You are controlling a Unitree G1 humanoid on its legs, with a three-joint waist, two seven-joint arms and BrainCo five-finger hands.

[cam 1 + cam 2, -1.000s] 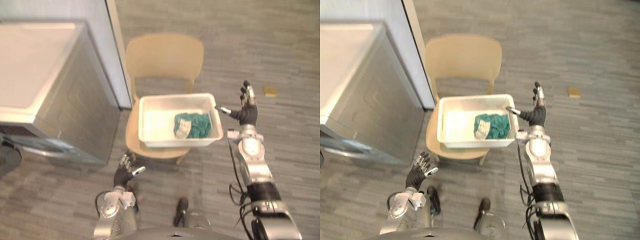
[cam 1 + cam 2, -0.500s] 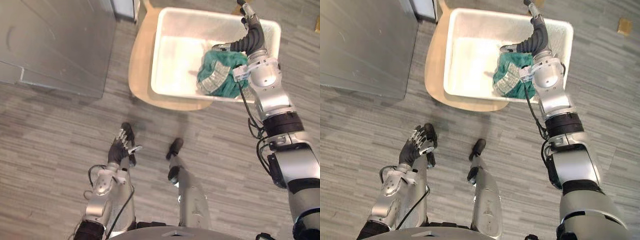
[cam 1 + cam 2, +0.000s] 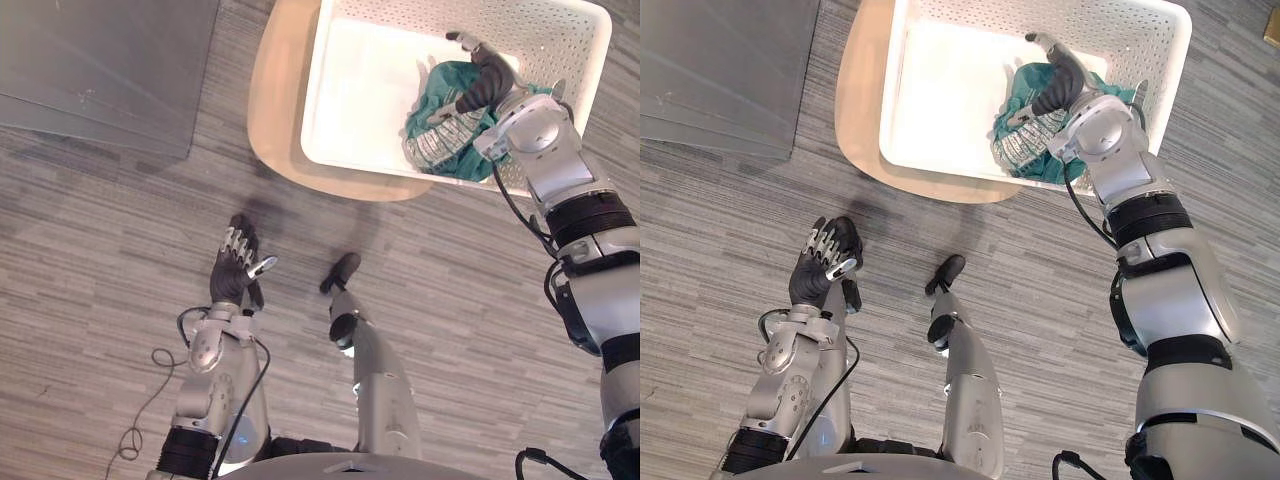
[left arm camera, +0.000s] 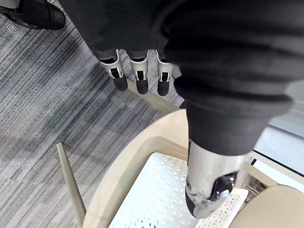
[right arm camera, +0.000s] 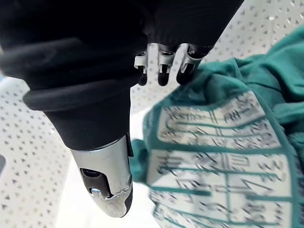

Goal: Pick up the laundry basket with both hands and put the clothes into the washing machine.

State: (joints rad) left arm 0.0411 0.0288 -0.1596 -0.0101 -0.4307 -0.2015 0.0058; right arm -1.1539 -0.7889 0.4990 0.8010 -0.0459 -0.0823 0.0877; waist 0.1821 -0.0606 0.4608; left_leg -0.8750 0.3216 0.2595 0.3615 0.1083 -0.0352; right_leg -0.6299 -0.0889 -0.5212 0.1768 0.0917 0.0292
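- The right hand (image 3: 483,80) hangs inside the laundry basket (image 3: 350,100), just over the green clothes (image 3: 432,110).
- Its fingers (image 5: 161,71) bend a little and their tips are right at the edge of the cloth. The thumb sticks out to the side. The hand is loose and holds nothing.
- I think it is there to reach for the clothes or the far wall of the basket. It is not on the rim, where a lift would start.
- The left hand (image 3: 238,275) is low over the grey floor (image 3: 100,250), well apart from the basket. Its fingers are straight and spread, and it is empty.
- The basket needs both hands, so I think the lift has not begun.
- The basket is white with lots of tiny holes. It sits on the seat of a tan chair (image 3: 275,110). I guess this keeps it up high, where the hands can reach.
- The clothes lie bunched at the end of the basket by the right arm. The other end is bare.
- A pale patch on the clothes has green lines and squiggles, but I cannot read any words.
- The big grey box past the chair looks like the washing machine (image 3: 100,60). The clothes are not in it yet.
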